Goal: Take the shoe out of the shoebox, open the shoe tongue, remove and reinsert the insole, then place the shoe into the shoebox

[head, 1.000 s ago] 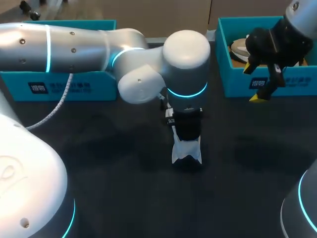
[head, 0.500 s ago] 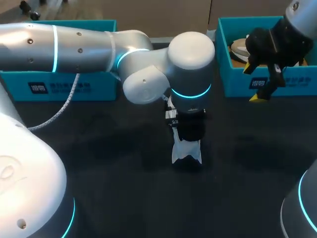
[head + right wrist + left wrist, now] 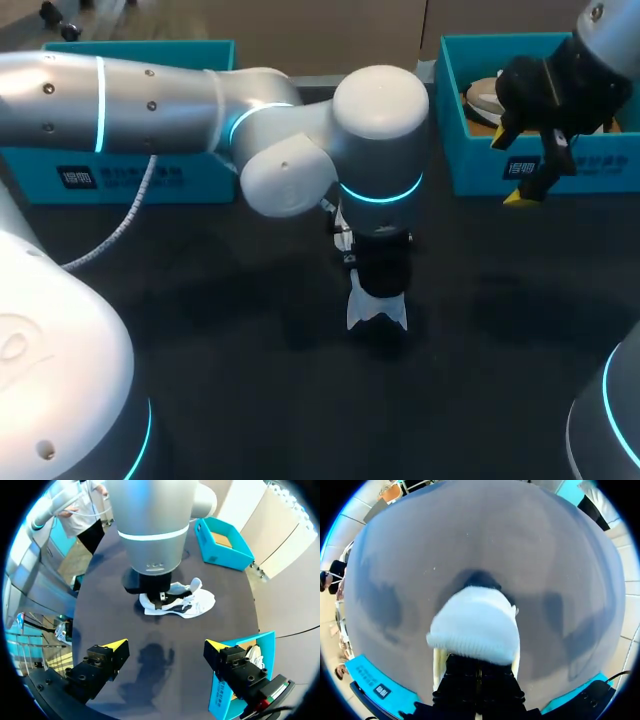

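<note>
Nearby, one shoebox (image 3: pixel 470 170) (teal) holds a shoe (image 3: pixel 484 97).

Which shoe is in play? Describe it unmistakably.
On the dark table, between the teal left box and teal right box, the left arm points straight down. The white shoe lies under it on the tabletop; the other shoe sits inside the right box.

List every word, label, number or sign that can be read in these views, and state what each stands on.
Left shoebox, front wall: dark logo panel and a row of pale characters, too blurred to read.
Right shoebox, front wall: the same kind of print, partly covered by the right tool, too blurred to read.
Shoe on the table: no print visible.
Nothing legible elsewhere.
</note>
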`<action>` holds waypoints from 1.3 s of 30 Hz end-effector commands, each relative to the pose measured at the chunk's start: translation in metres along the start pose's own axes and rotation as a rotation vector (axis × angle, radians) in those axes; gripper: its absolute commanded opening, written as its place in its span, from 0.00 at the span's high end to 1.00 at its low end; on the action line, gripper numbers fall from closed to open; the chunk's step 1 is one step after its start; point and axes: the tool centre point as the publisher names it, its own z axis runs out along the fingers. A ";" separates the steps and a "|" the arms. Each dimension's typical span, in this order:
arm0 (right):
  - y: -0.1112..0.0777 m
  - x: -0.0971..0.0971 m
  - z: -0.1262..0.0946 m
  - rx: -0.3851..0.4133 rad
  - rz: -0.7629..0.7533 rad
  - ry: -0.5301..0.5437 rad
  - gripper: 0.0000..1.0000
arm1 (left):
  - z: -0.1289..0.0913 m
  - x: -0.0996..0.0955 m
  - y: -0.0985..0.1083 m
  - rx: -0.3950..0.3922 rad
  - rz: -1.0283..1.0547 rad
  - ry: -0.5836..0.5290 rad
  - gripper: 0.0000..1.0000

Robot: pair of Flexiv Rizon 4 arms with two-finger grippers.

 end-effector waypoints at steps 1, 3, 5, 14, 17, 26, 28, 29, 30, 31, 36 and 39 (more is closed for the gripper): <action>0.000 -0.001 0.001 0.003 0.000 0.001 0.00 | 0.004 -0.003 -0.001 0.036 0.001 0.004 1.00; 0.000 -0.001 0.001 0.003 0.000 0.001 0.00 | -0.001 -0.002 -0.002 0.055 0.002 0.003 1.00; 0.000 -0.001 0.001 0.003 0.000 0.001 0.00 | -0.006 -0.002 -0.003 0.075 0.000 -0.001 1.00; 0.000 -0.001 0.001 0.003 0.000 0.001 0.00 | -0.016 -0.001 -0.016 0.171 0.018 0.012 1.00; 0.000 -0.001 0.001 0.003 0.000 0.001 0.00 | -0.012 -0.002 -0.021 0.212 0.038 0.031 1.00; 0.000 -0.001 0.001 0.003 0.000 0.001 0.00 | 0.009 -0.002 -0.025 0.282 0.042 0.085 1.00; 0.000 -0.001 0.001 0.003 0.000 0.001 0.00 | 0.014 -0.001 -0.025 0.288 0.040 0.096 1.00; 0.000 -0.001 0.001 0.003 0.000 0.001 0.00 | 0.017 0.000 -0.025 0.289 0.042 0.107 1.00; 0.000 -0.001 0.001 0.003 0.000 0.001 0.00 | 0.019 0.001 -0.025 0.287 0.043 0.109 1.00; 0.000 -0.001 0.001 0.003 0.000 0.001 0.00 | 0.022 0.002 -0.025 0.286 0.044 0.116 1.00; 0.000 -0.001 0.001 0.003 0.000 0.001 0.00 | 0.028 0.006 -0.026 0.287 0.041 0.121 1.00; 0.000 -0.001 0.001 0.003 0.000 0.001 0.00 | 0.027 0.010 -0.027 0.286 0.041 0.122 1.00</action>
